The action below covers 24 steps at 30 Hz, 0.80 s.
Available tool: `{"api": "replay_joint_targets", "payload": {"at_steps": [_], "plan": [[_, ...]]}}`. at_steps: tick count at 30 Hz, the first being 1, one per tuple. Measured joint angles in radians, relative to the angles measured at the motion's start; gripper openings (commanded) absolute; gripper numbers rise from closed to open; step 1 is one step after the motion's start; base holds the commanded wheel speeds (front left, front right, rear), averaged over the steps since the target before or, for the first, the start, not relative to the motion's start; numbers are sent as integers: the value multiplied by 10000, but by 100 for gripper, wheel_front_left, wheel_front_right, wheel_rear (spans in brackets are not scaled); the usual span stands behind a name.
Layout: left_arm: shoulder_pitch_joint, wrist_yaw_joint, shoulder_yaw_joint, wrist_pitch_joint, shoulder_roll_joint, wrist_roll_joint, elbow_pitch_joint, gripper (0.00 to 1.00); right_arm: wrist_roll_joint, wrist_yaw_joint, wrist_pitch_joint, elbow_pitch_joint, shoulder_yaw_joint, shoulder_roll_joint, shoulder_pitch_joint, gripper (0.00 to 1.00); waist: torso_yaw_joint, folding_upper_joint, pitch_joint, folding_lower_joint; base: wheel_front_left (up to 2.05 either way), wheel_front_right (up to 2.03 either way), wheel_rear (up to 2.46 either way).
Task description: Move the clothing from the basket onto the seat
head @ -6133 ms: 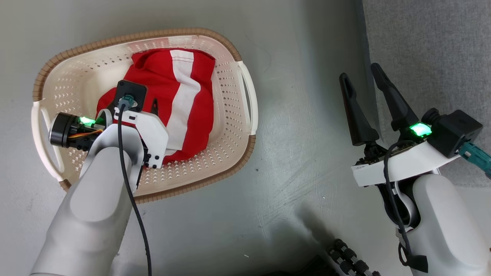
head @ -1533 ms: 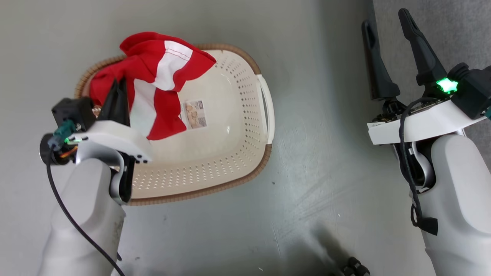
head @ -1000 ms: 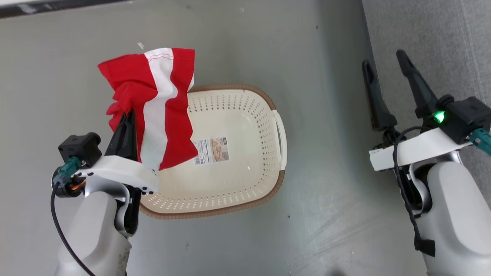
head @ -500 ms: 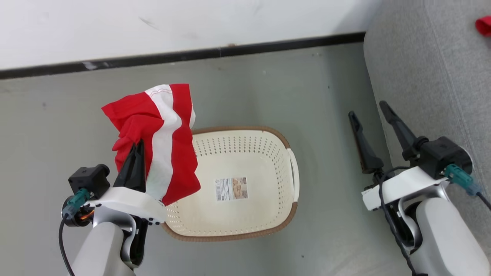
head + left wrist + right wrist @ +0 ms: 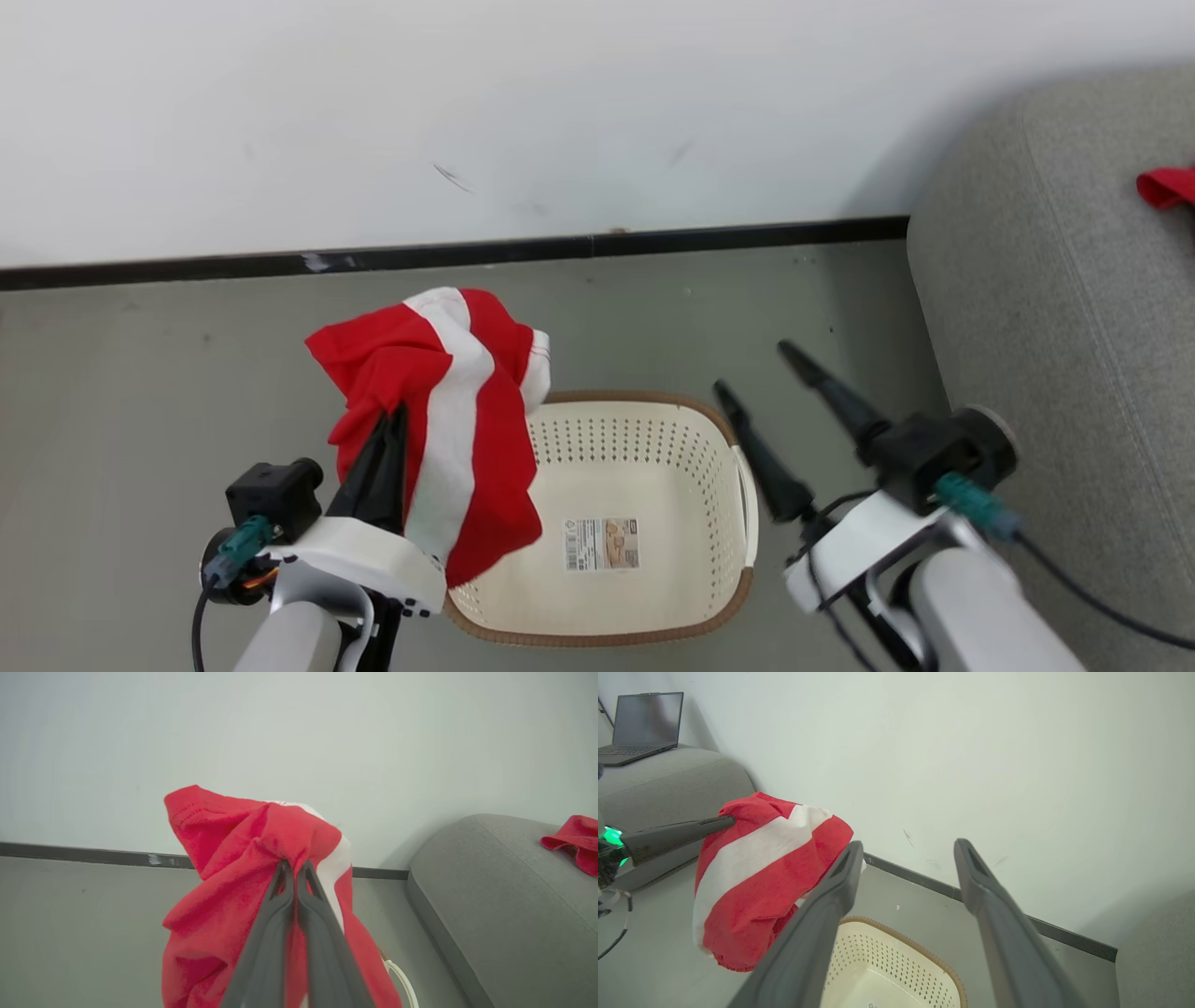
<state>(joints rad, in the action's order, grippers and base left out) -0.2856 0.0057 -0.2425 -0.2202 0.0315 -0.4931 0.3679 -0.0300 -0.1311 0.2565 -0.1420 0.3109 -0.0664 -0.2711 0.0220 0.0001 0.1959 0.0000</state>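
Left gripper (image 5: 398, 415): was clenched on a red garment (image 5: 448, 411) with a broad white stripe, fingers pointing forward.
Garment: hung bunched from the fingertips, in the air over the left rim of the basket (image 5: 644, 439).
Basket: stood on the grey floor (image 5: 140, 392), with a sticker (image 5: 602, 544) on its bottom.
Right gripper (image 5: 752, 366): was released, jaws wide apart, just right of the basket.
Sofa (image 5: 1046, 327): grey, stood to the right of the basket, and a second red cloth (image 5: 1167, 187) lay on it.

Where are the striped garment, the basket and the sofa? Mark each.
striped garment (image 5: 459, 411), head view, on its white stripe.
basket (image 5: 635, 443), head view, on the perforated far wall.
sofa (image 5: 1046, 355), head view, on bare grey upholstery.
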Motion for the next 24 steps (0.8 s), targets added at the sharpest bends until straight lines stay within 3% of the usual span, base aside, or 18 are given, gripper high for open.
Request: {"api": "replay_joint_targets", "payload": {"at_steps": [11,24], "plan": [[477,196,-777,648,21,0,-788,0,228,-8,0,-625,3210,-13,57,100,521,0,-967,0,0,0,0],[763,418,-1879,1511,63,-21,-2305,0,205,-8,0,-930,3731,2,-253,100,1173,0,-1688,0,0,0,0]]}}
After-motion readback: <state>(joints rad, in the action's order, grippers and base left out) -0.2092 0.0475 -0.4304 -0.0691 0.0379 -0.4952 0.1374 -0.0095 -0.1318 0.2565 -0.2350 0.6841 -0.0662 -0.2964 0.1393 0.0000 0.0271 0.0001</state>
